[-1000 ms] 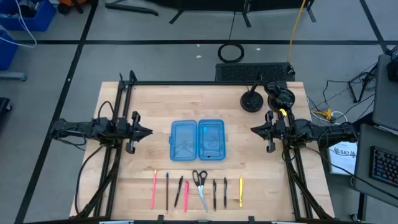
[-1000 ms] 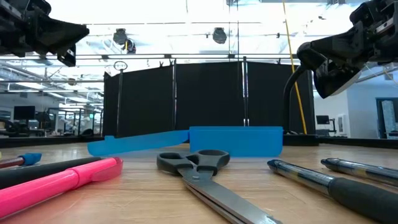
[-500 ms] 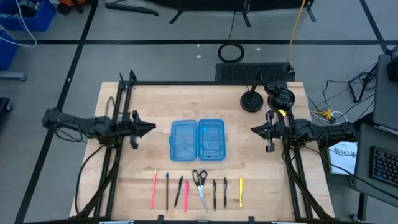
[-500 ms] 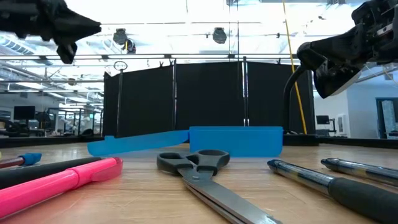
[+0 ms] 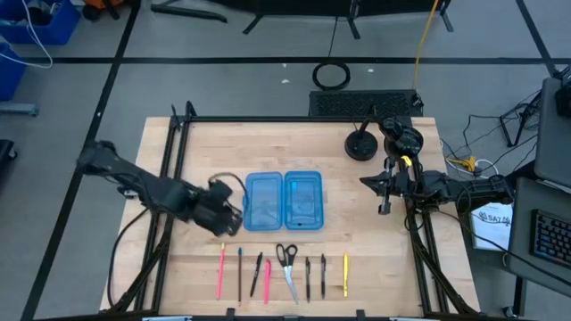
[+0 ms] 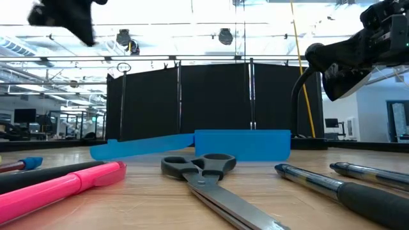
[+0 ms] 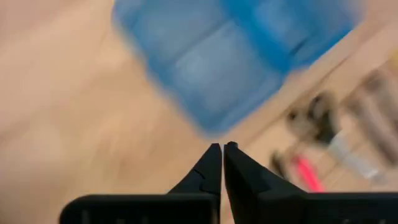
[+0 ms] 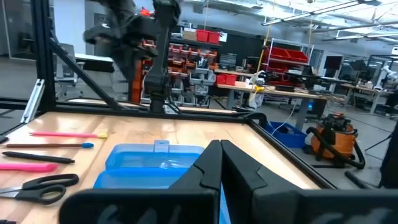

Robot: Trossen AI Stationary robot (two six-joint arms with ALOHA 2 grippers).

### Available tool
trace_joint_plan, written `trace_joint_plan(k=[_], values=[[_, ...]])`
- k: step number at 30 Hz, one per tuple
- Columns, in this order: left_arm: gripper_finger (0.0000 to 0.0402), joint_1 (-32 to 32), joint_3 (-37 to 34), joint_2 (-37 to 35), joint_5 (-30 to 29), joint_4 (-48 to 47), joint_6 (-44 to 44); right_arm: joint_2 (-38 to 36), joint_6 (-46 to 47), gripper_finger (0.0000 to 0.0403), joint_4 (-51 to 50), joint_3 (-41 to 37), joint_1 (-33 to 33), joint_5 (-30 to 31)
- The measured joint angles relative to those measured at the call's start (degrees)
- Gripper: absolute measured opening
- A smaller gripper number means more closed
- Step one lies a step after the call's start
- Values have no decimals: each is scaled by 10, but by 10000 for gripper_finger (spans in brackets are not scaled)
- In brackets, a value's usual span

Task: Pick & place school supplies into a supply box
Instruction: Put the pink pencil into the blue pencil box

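**L arm in over the table, nothing picked yet**

I've got the left gripper (image 5: 234, 217) out over the table, just beside the box's (image 5: 284, 201) left edge and above the left end of the supply row. Its fingers (image 7: 211, 167) are pressed together with nothing between them (the wrist cam is smeared, so I read the arm as moving fast).

The box lies open and flat mid-table, both halves up, and looks empty from above. Nearer the front edge, L to R, the supplies lie in a row: pink pen (image 5: 220, 270), a thin dark pencil (image 5: 239, 273), a black pen (image 5: 256, 274), another pink one (image 5: 267, 279), scissors (image 5: 287, 265), two dark pens (image 5: 308, 275), then a yellow one (image 5: 345, 274). All are on the wood, well apart from the box.

The right gripper (image 5: 384, 189) waits off the box's right side, raised, also closed and empty.

Risks as I see them:
- Jaws are closed; if I descend on a pen w/o opening first, I'd just shove it.
- Pens sit close together, so a wide approach could nudge a neighbour or roll it toward the front edge.
- The arm is right by the box; a low sweep could clip its wall and slide it.
- Thin pens flat on wood are easy to pinch off-centre, so one may tilt or drop.
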Motion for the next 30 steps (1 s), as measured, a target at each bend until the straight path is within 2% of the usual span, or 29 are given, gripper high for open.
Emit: trace_joint_plan(k=[4,6,8,13,17,21,25,30], values=[[6,-32,94,102,79,-133,-103,0,0,0,-1,0,0,0],[7,-48,106,127,116,-136,-138,0,1,0,-4,0,0,-2],[4,-66,101,138,124,-113,-159,0,10,0,-5,0,0,-2],[3,-111,33,127,96,-56,-260,0,31,0,-4,0,0,-2],[4,-148,-61,79,53,40,-351,0,45,0,-4,0,0,-3],[3,-159,-148,56,28,119,-419,0,50,0,9,0,0,-3],[8,-147,-189,60,41,138,-428,0,47,0,33,0,0,-3],[4,-126,-185,64,39,144,-378,0,46,0,37,0,0,-3]])
